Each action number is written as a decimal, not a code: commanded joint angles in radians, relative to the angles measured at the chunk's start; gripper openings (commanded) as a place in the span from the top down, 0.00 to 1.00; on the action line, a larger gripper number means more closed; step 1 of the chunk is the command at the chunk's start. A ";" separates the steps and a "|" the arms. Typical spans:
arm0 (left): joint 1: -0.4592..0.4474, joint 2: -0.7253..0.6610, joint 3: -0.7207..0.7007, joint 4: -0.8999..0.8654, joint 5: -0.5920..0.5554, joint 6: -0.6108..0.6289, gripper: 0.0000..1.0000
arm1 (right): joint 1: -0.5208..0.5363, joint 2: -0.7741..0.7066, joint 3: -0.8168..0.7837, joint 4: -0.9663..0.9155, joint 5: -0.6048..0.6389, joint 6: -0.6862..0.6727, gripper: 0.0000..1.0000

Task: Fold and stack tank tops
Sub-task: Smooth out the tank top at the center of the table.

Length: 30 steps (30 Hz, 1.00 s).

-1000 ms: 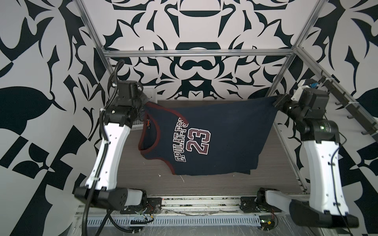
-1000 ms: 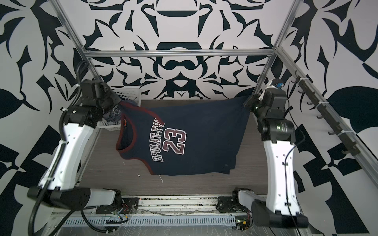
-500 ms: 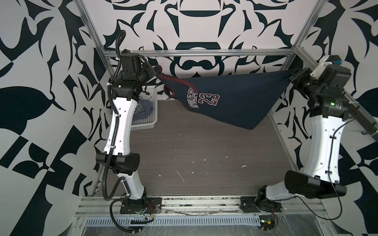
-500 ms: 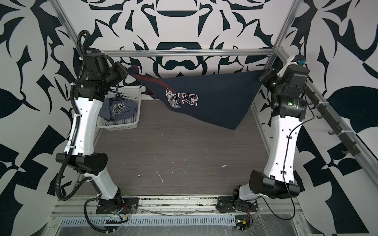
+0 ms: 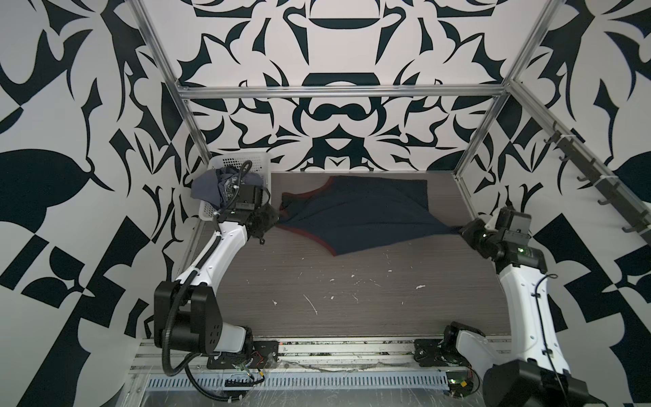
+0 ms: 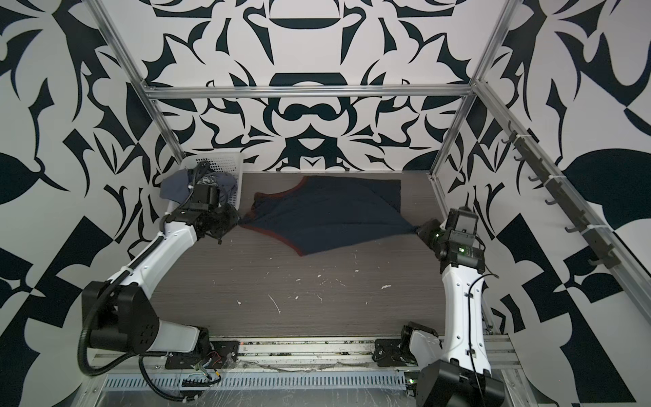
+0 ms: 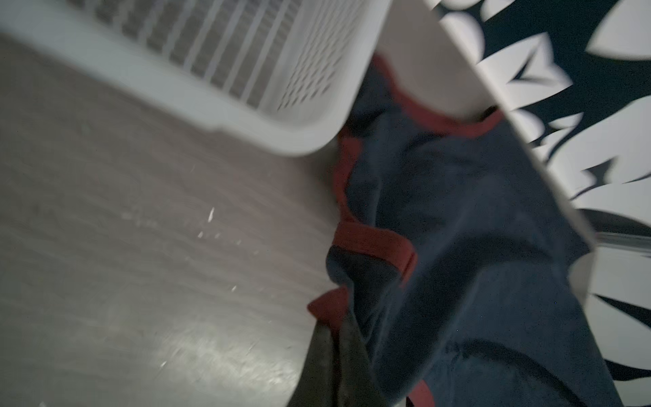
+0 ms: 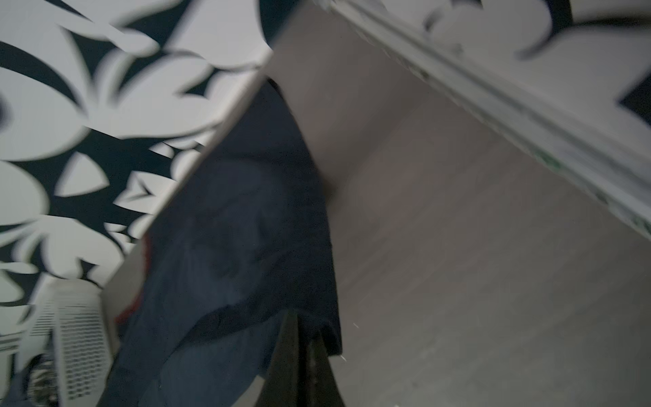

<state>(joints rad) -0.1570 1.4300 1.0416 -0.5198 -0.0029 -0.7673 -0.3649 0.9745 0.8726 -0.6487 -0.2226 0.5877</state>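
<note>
navy tank top (image 5: 352, 211) spread at table (image 5: 352, 289) 12 o'clock end, long axis 9–3 | left fingers (image 7: 318, 366) clenched on strap at 9 | right fingers (image 8: 287, 359) clenched on hem corner at 3 | grey top (image 5: 206, 188) in basket (image 5: 243, 160), 10 o'clock

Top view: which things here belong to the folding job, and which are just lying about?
Part of the job: navy tank top, gripped by left claw and right claw; grey-blue tank top, heaped in the white basket.
Just lying about: that basket, the hook rail, the table.
</note>
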 commanded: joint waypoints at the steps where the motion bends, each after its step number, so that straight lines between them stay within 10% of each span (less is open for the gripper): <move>1: 0.008 -0.003 -0.068 0.016 0.008 -0.010 1.00 | -0.050 -0.052 -0.086 -0.022 0.034 -0.042 1.00; 20: 0.007 -0.131 -0.150 -0.066 -0.004 -0.009 0.96 | -0.088 -0.233 -0.180 -0.150 0.088 0.019 1.00; 25: 0.007 -0.014 -0.177 -0.058 -0.027 0.026 0.70 | -0.088 -0.205 -0.211 -0.107 0.137 0.031 0.97; 30: -0.050 -0.044 -0.125 -0.114 -0.208 0.027 0.35 | -0.088 -0.119 -0.187 -0.099 0.144 0.004 0.60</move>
<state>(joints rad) -0.1703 1.4315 0.8848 -0.5808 -0.0757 -0.7368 -0.4500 0.8227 0.6647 -0.7692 -0.1120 0.6067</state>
